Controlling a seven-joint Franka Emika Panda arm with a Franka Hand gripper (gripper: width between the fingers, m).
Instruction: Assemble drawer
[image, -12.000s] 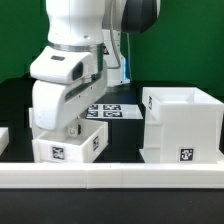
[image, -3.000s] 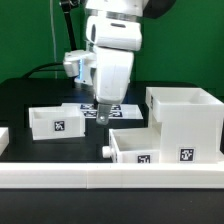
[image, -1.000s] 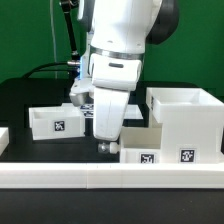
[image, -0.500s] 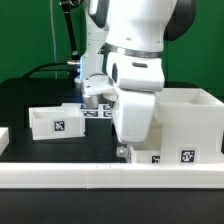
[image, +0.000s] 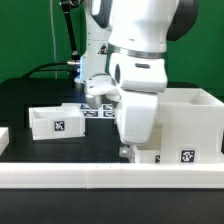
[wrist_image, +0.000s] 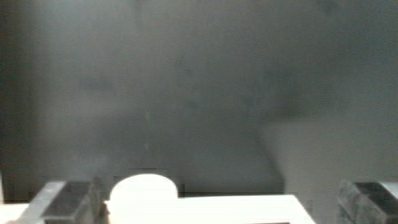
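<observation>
My gripper (image: 127, 147) is down at the knob (wrist_image: 143, 192) of the drawer box (image: 150, 157), just beside the case (image: 190, 115).

In the wrist view my fingers (wrist_image: 59, 200) are spread apart with nothing clamped. The round knob lies between them, nearer one finger than the other. The drawer box sits partway into the case's low opening, on the side facing my arm. My hand hides most of it in the exterior view. I judge the step to be gripping the box at its knob face so it can go fully into the case. I'd centre the knob between my fingers, close gently, and keep the box square to the case. The second drawer box (image: 55, 122) sits well apart from the case, beyond my arm.
</observation>
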